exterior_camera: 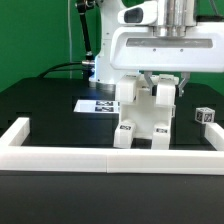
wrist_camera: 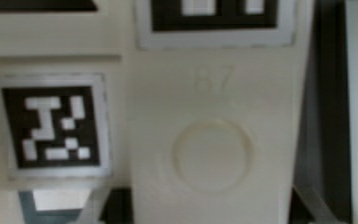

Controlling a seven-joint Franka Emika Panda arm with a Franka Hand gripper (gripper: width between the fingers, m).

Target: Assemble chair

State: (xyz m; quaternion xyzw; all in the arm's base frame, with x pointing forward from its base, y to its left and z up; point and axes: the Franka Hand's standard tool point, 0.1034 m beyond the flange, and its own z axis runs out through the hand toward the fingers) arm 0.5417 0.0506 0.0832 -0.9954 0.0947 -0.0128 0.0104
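We log the end effector (exterior_camera: pixel 163 84) clenched on top of the upright chair (exterior_camera: pixel 140 118), mid bench (exterior_camera: pixel 45 105) behind the near border rail (exterior_camera: pixel 100 158); probably seating a part, so next a steady press before release.

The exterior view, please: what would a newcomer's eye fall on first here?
The half-built white chair stands in the middle of the black table, with the tool closed on its upper part from above. A long white border rail runs along the table's near edge, and the wrist view shows a black-and-white tag close up beside an embossed oval.
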